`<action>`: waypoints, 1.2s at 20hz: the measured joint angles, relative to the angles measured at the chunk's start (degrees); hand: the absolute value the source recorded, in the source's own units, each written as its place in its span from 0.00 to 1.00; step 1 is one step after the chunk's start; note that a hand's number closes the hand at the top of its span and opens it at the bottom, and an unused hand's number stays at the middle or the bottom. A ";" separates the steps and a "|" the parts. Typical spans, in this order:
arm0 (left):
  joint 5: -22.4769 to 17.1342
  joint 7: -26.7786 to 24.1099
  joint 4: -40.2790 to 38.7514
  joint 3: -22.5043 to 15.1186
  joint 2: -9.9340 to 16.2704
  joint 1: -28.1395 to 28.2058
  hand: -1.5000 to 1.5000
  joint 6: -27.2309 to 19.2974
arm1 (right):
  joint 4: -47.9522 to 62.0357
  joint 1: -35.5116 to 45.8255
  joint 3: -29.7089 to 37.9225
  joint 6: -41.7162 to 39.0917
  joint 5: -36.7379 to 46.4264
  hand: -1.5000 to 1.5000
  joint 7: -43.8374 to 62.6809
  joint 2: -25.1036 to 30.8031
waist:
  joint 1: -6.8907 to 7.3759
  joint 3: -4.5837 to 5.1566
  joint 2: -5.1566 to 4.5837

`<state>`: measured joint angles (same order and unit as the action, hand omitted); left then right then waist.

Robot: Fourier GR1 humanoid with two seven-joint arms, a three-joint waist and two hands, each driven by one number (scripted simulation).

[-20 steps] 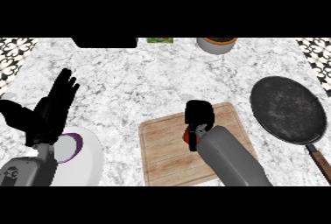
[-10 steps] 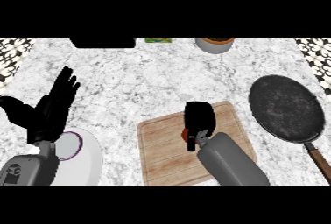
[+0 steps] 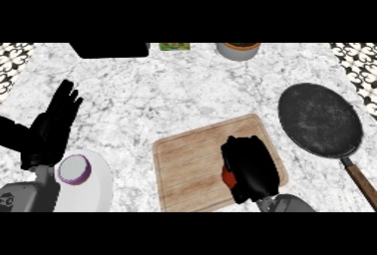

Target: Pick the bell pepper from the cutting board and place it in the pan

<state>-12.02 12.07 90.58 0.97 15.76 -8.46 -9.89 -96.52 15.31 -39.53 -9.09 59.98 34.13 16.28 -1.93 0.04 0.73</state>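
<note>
My right hand [image 3: 252, 167] is over the right half of the wooden cutting board [image 3: 188, 169], fingers curled downward. A sliver of the red bell pepper [image 3: 227, 176] shows at the hand's left edge; the rest is hidden under the palm and fingers. To the right of the board lies the dark round pan [image 3: 320, 119], with its brown handle [image 3: 361, 182] pointing toward the near right. My left hand [image 3: 52, 127] rests open at the far left, fingers up, away from the board.
A white plate [image 3: 92, 191] with a purple-rimmed round thing [image 3: 74, 168] lies at the near left beside my left forearm. Along the back edge stand a black block [image 3: 110, 50], a small green box [image 3: 174, 46] and a grey bowl [image 3: 238, 51].
My right hand has moved toward the near right across the board, with the red pepper staying under it. The left hand has barely moved.
</note>
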 measured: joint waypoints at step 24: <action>1.96 0.07 -0.60 0.18 -2.38 -1.32 0.50 2.19 | -19.29 -4.89 36.60 -1.33 -9.32 1.00 -11.22 11.22 | 1.95 -0.08 -0.81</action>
<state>-10.05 12.15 89.98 1.15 13.38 -9.78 -7.70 -115.81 10.41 -2.93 -10.42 50.66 22.91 27.50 0.01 -0.04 -0.08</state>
